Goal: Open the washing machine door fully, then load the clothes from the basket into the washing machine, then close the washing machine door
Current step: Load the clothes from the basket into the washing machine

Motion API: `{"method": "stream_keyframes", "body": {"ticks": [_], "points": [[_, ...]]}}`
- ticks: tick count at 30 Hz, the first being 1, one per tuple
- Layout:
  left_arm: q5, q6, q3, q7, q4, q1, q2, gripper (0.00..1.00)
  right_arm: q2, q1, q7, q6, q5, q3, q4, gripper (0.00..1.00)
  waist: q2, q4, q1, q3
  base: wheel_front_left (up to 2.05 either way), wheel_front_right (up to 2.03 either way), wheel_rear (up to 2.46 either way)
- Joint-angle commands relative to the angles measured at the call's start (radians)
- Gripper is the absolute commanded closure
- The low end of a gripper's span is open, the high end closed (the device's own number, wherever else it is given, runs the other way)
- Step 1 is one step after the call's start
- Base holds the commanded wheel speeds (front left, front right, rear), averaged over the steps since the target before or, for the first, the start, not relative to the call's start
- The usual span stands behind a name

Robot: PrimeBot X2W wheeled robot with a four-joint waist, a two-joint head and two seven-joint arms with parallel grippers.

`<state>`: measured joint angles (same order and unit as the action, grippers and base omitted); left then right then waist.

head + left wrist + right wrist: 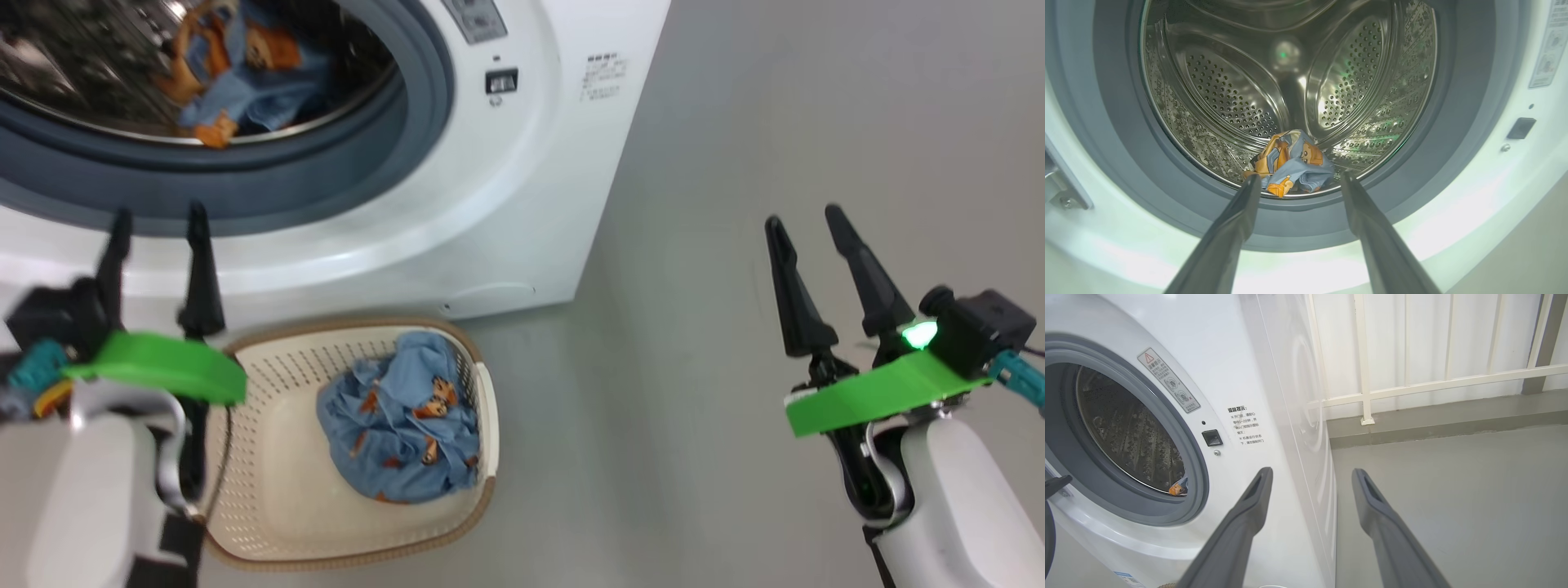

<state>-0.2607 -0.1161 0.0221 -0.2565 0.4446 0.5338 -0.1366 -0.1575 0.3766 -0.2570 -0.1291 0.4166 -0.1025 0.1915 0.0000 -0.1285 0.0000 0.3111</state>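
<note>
Head view: washing machine (522, 163) with a blue-and-orange garment (237, 73) in its drum (82, 65); basket (269, 490) on the floor (694, 327) just before it, holding a blue printed bundle (404, 425); left gripper (159, 216) and right gripper (802, 216), jaws wide and empty; small grey print on the cabinet front, unreadable. Left wrist view: the garment at the drum's front lip; side label (1549, 45), too blurred to read. Right wrist view: warning label (1167, 379) with red triangle, Chinese notice (1246, 426) beside the latch socket (1212, 437), blue sticker (1126, 577) at the lower corner, white railing (1412, 384) behind.
</note>
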Motion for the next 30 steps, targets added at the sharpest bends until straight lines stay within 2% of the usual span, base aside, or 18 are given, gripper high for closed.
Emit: {"method": "stream_keyframes", "body": {"ticks": [1, 10, 23, 30], "points": [[-0.005, 0.002, -0.030, -0.005, -0.043, -0.035, -0.018, 0.00, -0.007, -0.028, -0.005, -0.002, -0.003, -0.021, -0.016, 0.00, 0.0000, 0.028, 0.0000, -0.062, 0.00, 0.00, 0.00], [-0.003, 0.009, -0.026, -0.005, -0.113, -0.163, 0.016, 0.00, -0.018, -0.085, -0.005, -0.002, -0.003, -0.016, -0.006, 0.00, 0.0000, 0.059, 0.0000, -0.142, 0.00, 0.00, 0.00], [-0.006, 0.043, -0.034, -0.005, -0.250, -0.368, 0.057, 0.00, -0.023, -0.149, -0.005, -0.002, -0.004, -0.027, 0.000, 0.00, 0.0000, 0.085, 0.0000, -0.226, 0.00, 0.00, 0.00], [-0.011, 0.053, -0.035, -0.005, -0.273, -0.400, 0.068, 0.00, -0.034, -0.162, -0.005, -0.002, 0.000, -0.044, 0.007, 0.00, 0.0000, 0.093, 0.0000, -0.251, 0.00, 0.00, 0.00]]}}
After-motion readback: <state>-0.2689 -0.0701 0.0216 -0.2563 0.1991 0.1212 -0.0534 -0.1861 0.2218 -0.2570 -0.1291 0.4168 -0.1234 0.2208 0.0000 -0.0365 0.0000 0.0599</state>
